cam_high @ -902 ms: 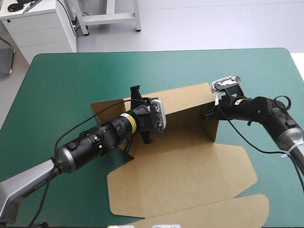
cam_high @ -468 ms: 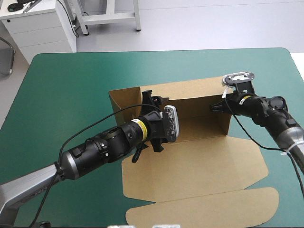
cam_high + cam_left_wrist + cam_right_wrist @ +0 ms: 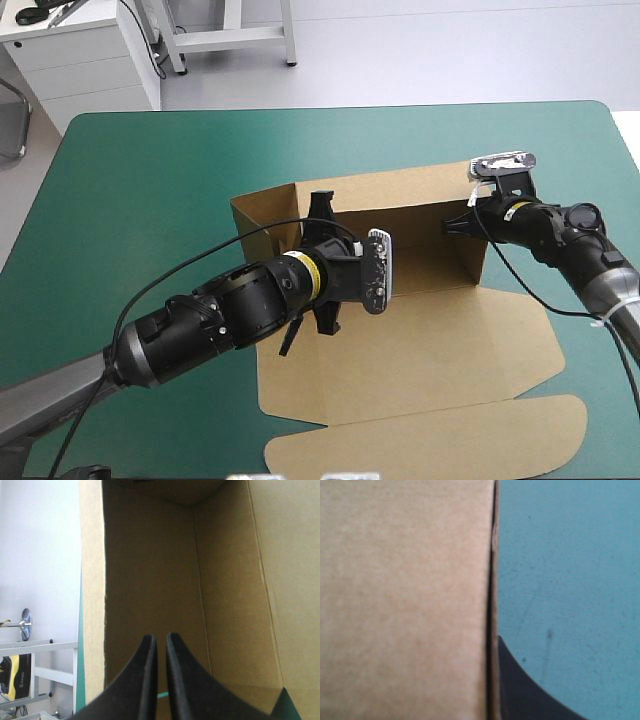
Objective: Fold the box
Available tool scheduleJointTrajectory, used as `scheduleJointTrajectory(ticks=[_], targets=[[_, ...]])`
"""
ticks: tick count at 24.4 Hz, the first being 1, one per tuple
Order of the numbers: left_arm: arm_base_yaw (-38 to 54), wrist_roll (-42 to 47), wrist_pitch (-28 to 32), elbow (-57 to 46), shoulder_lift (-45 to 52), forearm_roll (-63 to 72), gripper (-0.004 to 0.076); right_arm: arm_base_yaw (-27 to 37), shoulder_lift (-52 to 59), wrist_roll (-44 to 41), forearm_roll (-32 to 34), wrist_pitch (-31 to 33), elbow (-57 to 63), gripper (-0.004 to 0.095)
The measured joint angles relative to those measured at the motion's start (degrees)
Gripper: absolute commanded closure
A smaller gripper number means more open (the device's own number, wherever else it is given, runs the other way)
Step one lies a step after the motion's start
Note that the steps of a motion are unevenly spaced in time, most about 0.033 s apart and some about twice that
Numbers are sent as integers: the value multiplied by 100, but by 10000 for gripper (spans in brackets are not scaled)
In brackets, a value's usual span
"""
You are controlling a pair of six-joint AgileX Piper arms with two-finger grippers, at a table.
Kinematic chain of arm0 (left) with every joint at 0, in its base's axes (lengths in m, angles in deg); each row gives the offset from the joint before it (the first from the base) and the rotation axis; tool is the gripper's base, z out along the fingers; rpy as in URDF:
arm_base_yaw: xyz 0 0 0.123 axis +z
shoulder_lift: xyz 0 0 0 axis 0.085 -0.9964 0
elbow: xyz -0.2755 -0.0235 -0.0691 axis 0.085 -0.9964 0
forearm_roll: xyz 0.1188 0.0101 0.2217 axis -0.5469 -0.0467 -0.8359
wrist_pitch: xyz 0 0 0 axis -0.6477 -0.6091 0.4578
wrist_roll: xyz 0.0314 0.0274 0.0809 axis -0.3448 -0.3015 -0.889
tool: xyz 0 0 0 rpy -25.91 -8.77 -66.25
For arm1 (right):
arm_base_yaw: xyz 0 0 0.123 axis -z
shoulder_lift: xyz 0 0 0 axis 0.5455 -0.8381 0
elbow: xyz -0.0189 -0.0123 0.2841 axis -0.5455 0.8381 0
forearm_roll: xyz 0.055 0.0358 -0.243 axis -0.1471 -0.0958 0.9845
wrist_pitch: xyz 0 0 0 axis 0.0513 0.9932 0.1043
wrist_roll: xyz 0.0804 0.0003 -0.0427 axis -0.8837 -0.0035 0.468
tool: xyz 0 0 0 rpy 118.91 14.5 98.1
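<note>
While clenched empty, left end effector [image 3: 160, 638] inside box [image 3: 420, 340]; right end effector [image 3: 455, 226] grasping it.

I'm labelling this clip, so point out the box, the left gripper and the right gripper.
box [image 3: 420, 340], high view, on the flat lid panel.
left gripper [image 3: 159, 637], left wrist view, between its shut fingertips.
right gripper [image 3: 455, 222], high view, where it clamps the box's end wall.

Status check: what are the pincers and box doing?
Left pincer shut, inside the box. Right pincer shut on its end wall. Walls up, lid flat. Nothing blocking.
</note>
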Motion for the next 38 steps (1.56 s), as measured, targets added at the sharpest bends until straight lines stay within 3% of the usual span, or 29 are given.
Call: scheduleJointTrajectory(ticks=[12,17,21,24,28,32,38], targets=[[77,-780,-2124,1182,-5,1044,704,0,0,-6,6,0,0,923],[955,-850,-2464,1672,-5,1640,705,0,0,-6,6,14,0,923],[2218,-800,-2485,1929,-5,2391,708,0,0,-6,6,19,0,923],[4090,-274,-2348,2023,0,3399,719,0,0,-6,6,19,0,923],[5680,51,-2306,2023,153,4129,731,0,0,-1,6,36,0,923],[6222,154,-2139,1583,750,4178,731,0,0,10,6,36,0,923],[6267,359,-1001,-221,2063,4189,731,0,0,14,6,42,0,923]])
